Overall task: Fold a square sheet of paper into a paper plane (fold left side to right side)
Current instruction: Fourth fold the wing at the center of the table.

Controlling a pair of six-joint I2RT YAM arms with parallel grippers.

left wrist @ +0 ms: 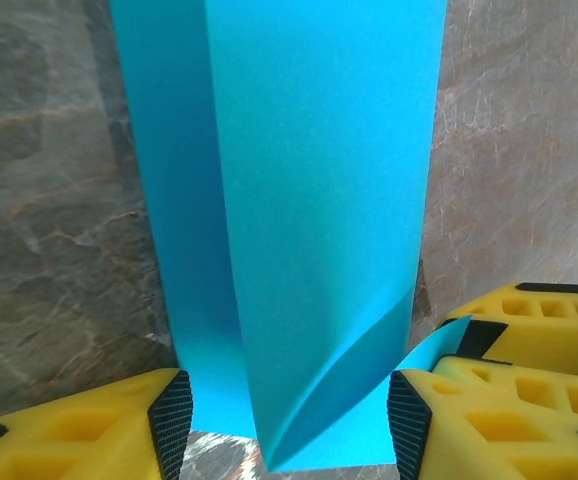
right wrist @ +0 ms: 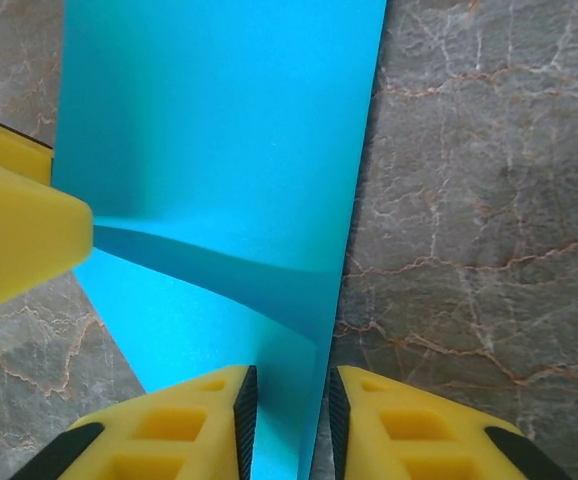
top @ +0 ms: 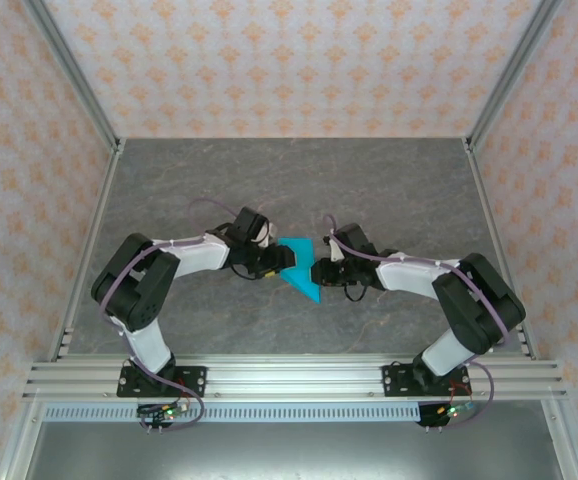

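Observation:
The cyan-blue sheet of paper (top: 299, 270) lies mid-table between both arms, folded into a narrow shape with a point toward the near right. My left gripper (top: 284, 258) stands open at its left end. In the left wrist view the layered paper (left wrist: 309, 200) runs between the wide-apart pads of my left gripper (left wrist: 289, 425), and a flap curls up at the lower right. My right gripper (top: 316, 270) meets the paper from the right. In its wrist view the jaws of my right gripper (right wrist: 292, 420) stand narrowly apart around the raised edge of the paper (right wrist: 219, 130), with a gap showing.
The grey marble table top (top: 399, 190) is walled by an aluminium frame (top: 489, 100) at the back and sides. The other gripper's yellow fingers (left wrist: 534, 330) sit right beside the left gripper, and a left finger (right wrist: 19, 240) shows in the right wrist view.

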